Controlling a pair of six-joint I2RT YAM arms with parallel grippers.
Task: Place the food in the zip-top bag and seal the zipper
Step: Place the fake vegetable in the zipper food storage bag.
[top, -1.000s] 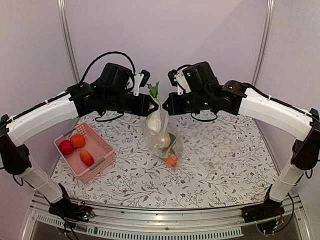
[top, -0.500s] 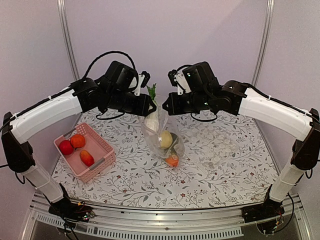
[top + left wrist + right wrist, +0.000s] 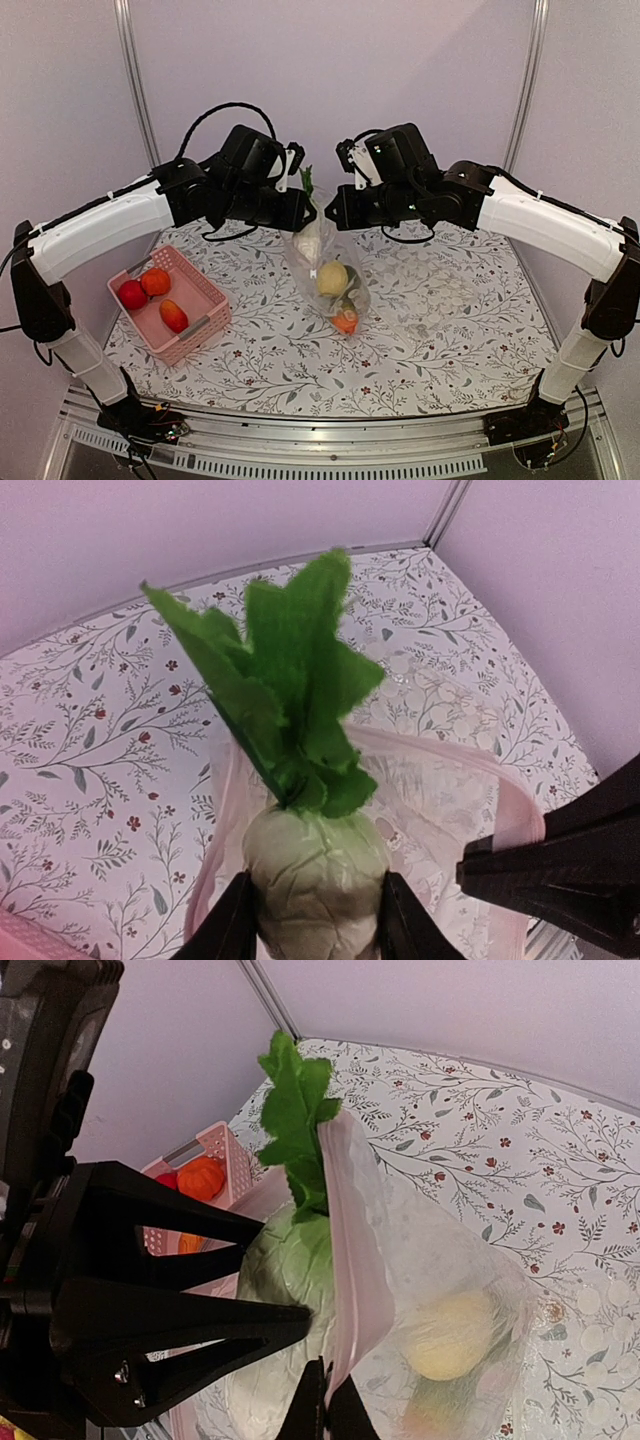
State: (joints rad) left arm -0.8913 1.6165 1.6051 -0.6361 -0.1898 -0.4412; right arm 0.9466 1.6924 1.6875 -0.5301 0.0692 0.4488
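Note:
The zip-top bag hangs upright over the table's middle. My right gripper is shut on its zipper rim, pinched at my right gripper's tips. My left gripper is shut on the white radish, its body partly inside the bag's mouth and its green leaves sticking up. In the left wrist view my left gripper clamps the radish on both sides. A yellow fruit and an orange piece lie low in the bag.
A pink basket stands at the table's left with a red fruit, an orange one and a red-orange one in it. Both arms meet above the bag. Metal frame posts stand at the back corners.
My left arm has moved right, toward the bag, and the radish has sunk a little lower into the bag's mouth. The yellow fruit has shifted slightly. The right arm has stayed still.

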